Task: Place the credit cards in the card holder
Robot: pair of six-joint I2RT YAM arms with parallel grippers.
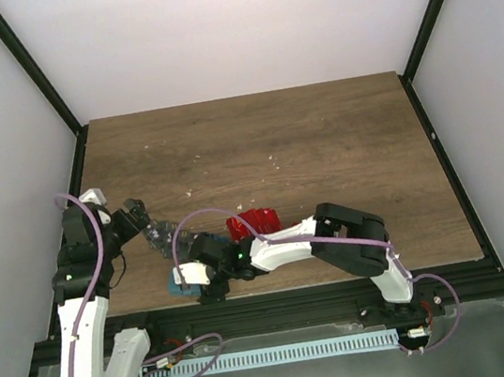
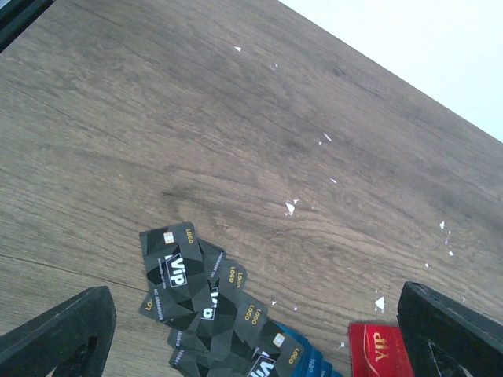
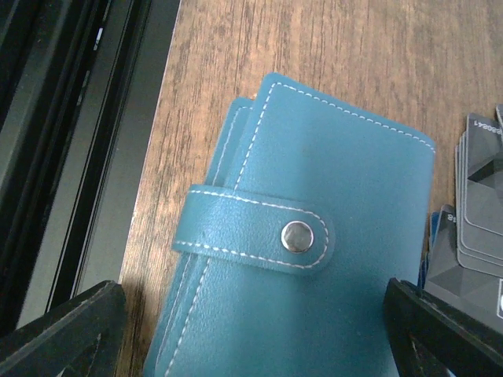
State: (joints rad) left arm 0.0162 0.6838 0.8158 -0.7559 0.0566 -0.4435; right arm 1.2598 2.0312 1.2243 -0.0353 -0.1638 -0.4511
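Teal, white-stitched card holder; credit cards black-faceted, red, perhaps blue.

left gripper: jaws wide apart, tips at 7 and 5 o'clock | black VIP cards: fanned, 6 o'clock | blue card: beneath them | red VIP card: 5 o'clock

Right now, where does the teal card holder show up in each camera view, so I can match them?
Top external: card holder at the near edge of the table, left of centre, partly under the right arm.
Left wrist: not in it.
Right wrist: fills the middle, strap snapped shut.
Shared landmark: the dark patterned cards, low centre in left wrist, at right wrist's right edge beside the holder.
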